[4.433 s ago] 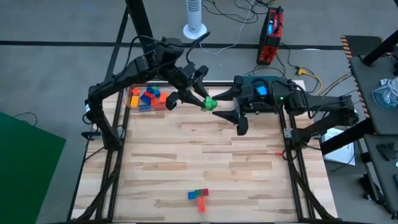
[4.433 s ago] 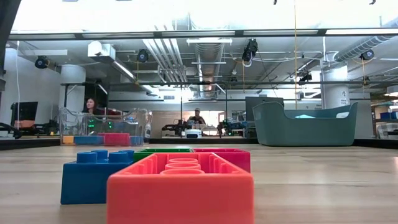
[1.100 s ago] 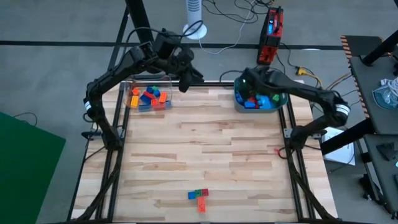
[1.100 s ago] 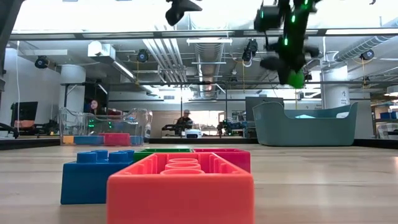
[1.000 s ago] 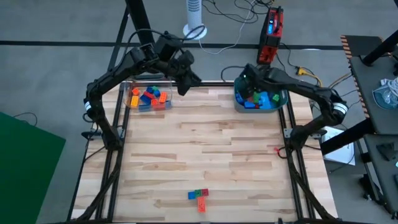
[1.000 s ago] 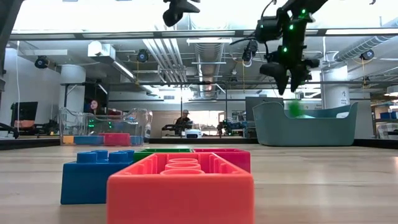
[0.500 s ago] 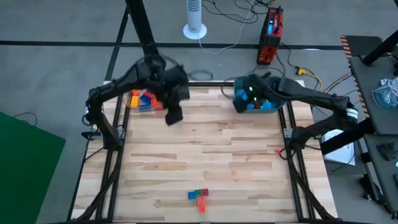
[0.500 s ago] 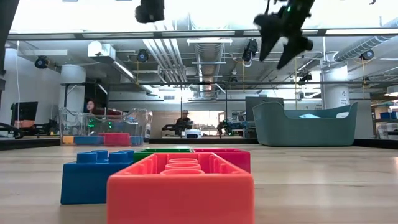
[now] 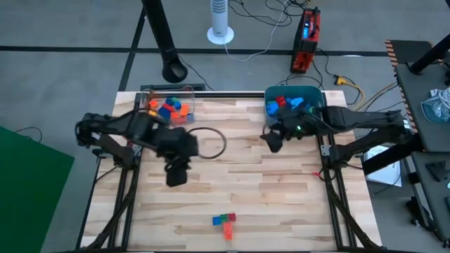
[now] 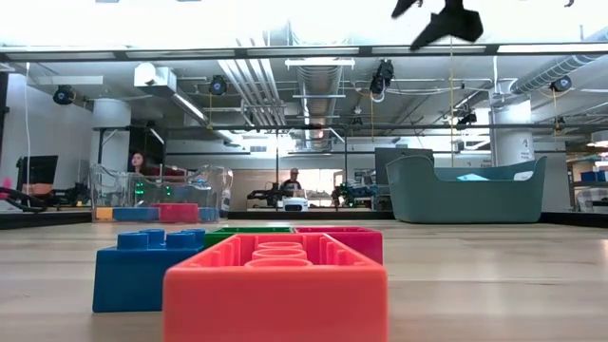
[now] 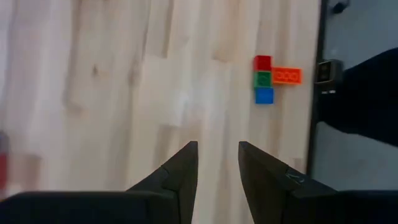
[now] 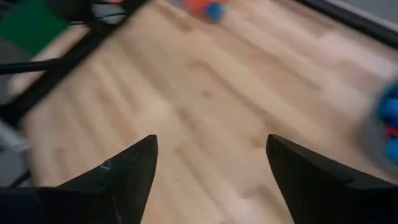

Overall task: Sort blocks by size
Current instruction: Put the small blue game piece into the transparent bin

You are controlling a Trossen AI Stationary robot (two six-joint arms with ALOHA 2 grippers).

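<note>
Four blocks lie in a cluster (image 9: 225, 223) near the table's front edge: blue (image 10: 142, 271), orange (image 10: 275, 290), green (image 10: 249, 229) and red (image 10: 347, 239). The left wrist view shows the cluster (image 11: 273, 78) ahead of the fingers. More blocks fill the clear box (image 9: 169, 109) at the far left and the teal tub (image 9: 294, 105) at the far right. My left gripper (image 9: 176, 172) hovers over the left middle of the table, open by a narrow gap (image 11: 217, 165), holding nothing. My right gripper (image 9: 271, 138) hangs just in front of the tub, wide open (image 12: 211, 162) and empty.
Bare wood lies between the two containers and the front cluster. In the low view the teal tub (image 10: 465, 190) and the clear box (image 10: 157, 195) stand along the far edge. People sit in the room behind. A cable loop (image 9: 211, 140) hangs by the left arm.
My right gripper opened above the teal tub and a green block fell into it. It then came up and back toward the table's middle. My left gripper swung from the far edge beside the clear box toward the near edge, over the left middle.
</note>
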